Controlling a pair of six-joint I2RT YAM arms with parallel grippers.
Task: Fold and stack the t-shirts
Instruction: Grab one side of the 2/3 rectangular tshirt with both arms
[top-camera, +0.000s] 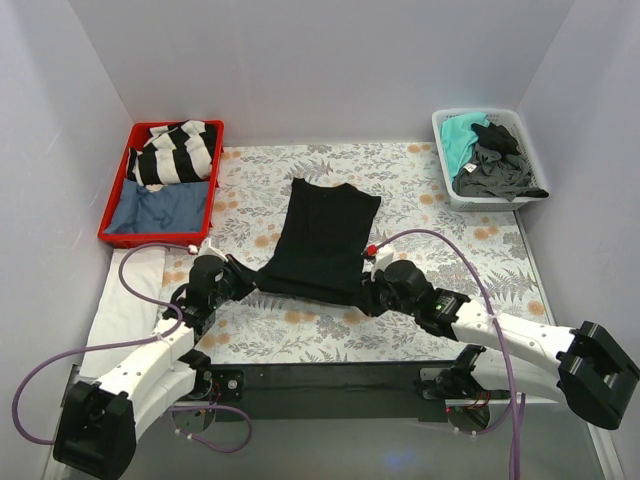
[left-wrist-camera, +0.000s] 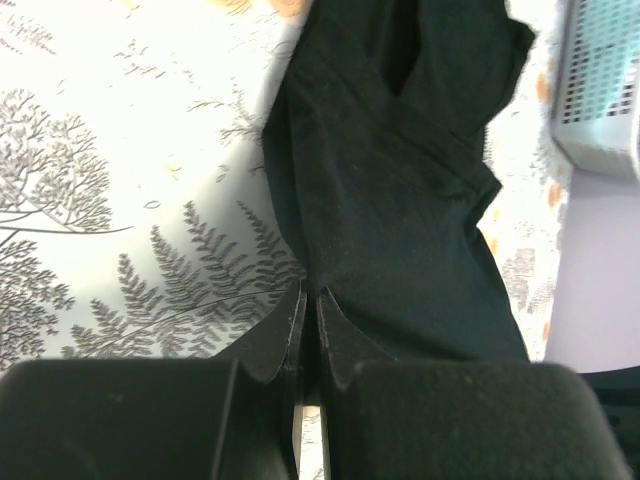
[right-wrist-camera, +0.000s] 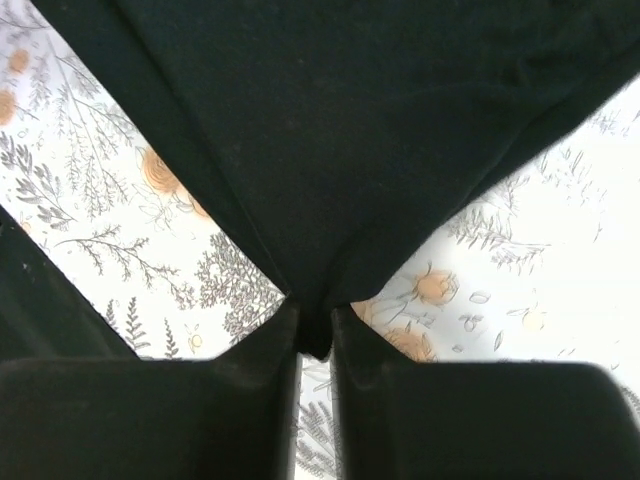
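A plain black t-shirt (top-camera: 322, 240) lies folded lengthwise on the floral table cloth, its near end lifted. My left gripper (top-camera: 243, 279) is shut on the shirt's near left corner; the left wrist view shows the black cloth (left-wrist-camera: 400, 200) pinched between the fingers (left-wrist-camera: 311, 300). My right gripper (top-camera: 368, 290) is opening at the near right corner; the right wrist view shows the cloth (right-wrist-camera: 340, 130) hanging from the jaws (right-wrist-camera: 315, 325). Teal and dark grey shirts lie in the white basket (top-camera: 445, 170) at the back right.
A red tray (top-camera: 115, 238) at the back left holds a striped black-and-white garment (top-camera: 178, 152) and a blue one (top-camera: 158, 208). A white cloth (top-camera: 128, 300) lies along the left edge. Grey walls close in the table on three sides.
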